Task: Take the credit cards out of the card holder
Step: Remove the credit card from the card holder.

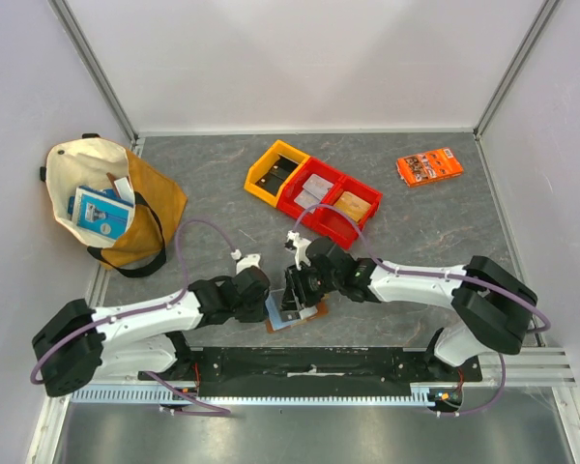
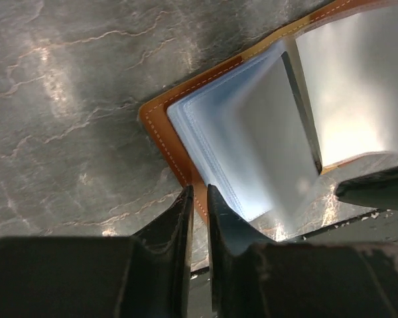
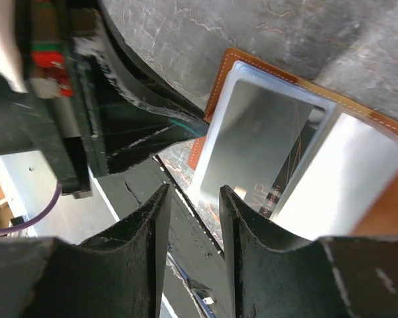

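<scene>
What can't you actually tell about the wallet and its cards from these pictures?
- Top view: the small brown leather card holder is mostly hidden under the left gripper and right gripper.
- Wrist views: glare and blur wash out the shiny pale credit cards; their number cannot be counted.
- Right wrist view: the picture edge crops the card holder.

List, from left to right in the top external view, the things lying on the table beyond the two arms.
tote bag → yellow bin → red bins → orange packet
</scene>
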Controlling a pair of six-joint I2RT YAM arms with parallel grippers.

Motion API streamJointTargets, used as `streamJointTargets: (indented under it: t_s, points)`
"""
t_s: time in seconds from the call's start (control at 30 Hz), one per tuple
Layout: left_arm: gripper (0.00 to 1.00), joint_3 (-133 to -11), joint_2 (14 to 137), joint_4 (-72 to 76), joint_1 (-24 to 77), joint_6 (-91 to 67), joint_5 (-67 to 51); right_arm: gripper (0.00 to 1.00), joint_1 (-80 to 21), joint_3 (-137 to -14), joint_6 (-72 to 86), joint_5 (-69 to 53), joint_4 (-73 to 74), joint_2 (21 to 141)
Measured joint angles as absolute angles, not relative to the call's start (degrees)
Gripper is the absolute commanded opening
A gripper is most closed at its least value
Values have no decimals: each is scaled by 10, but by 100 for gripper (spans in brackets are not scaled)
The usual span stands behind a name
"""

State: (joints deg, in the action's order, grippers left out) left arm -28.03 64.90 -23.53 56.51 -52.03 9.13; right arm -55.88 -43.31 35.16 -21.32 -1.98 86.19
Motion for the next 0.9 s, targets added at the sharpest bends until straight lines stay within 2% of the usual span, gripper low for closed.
streamJointTargets:
  t_s: [0.2, 0.43, 0.6, 0.9]
  points:
    - [25, -236, 527, -240, 567, -565, 120, 42, -568, -438, 349, -216, -26, 886]
    - [26, -206, 410, -233, 567, -585, 135, 41, -564, -438, 342, -203, -26, 886]
    - [21, -206, 430, -183, 567, -584, 130, 41, -520, -430, 338, -212, -40, 885]
    - [11, -206, 572, -107, 560, -585, 116, 41, -437, -395, 362, -296, -134, 899]
